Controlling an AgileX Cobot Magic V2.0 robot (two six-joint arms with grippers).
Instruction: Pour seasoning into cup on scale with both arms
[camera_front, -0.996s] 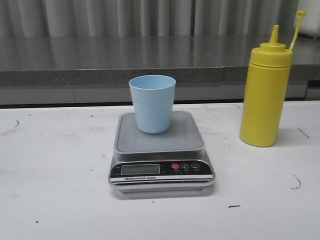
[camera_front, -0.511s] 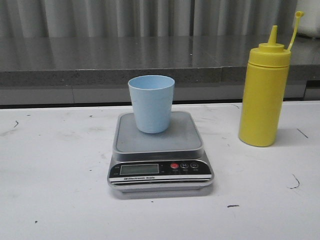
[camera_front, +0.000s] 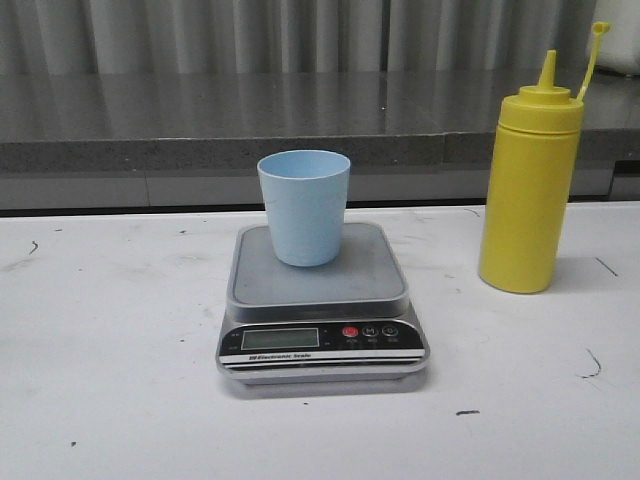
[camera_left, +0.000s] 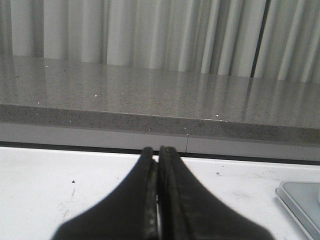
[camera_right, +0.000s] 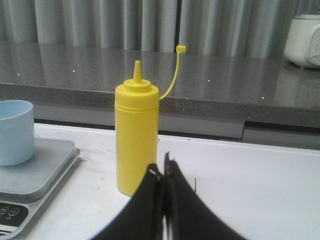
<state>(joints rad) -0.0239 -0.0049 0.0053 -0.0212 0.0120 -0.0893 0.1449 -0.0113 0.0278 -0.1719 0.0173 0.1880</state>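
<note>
On the left, the left gripper (camera_left: 158, 150) shows only in its own wrist view: two smooth black tapered fingers (camera_left: 148, 165) pressed together with nothing between them, hovering over the white tabletop (camera_left: 60, 185), with a corner of the scale platform off to one side. Behind runs a speckled grey stone counter (camera_front: 200, 125) with a glossy top, backed by pale pleated curtains (camera_front: 200, 35).

At the middle of the matte, scuffed tabletop, dotted with small dark marks, sits the digital scale (camera_front: 322, 335): a flat silver-grey body with a square brushed-steel platform with rounded corners, a rectangular LCD, and a red button beside two black ones. The pale blue plastic cup (camera_front: 304, 207), smooth and tapered, stands upright on the platform's rear half.

To the right, well apart from the scale, the yellow squeeze bottle (camera_front: 529, 190) stands upright on the tabletop, a tall cylinder with a cone nozzle; its small cap rises beside the nozzle on a thin curved tether.

The right gripper (camera_right: 161, 167) faces the bottle from near, short of touching it, its black fingers (camera_right: 172, 172) closed on nothing. A white appliance (camera_right: 303, 34) rests on the counter at far right.
</note>
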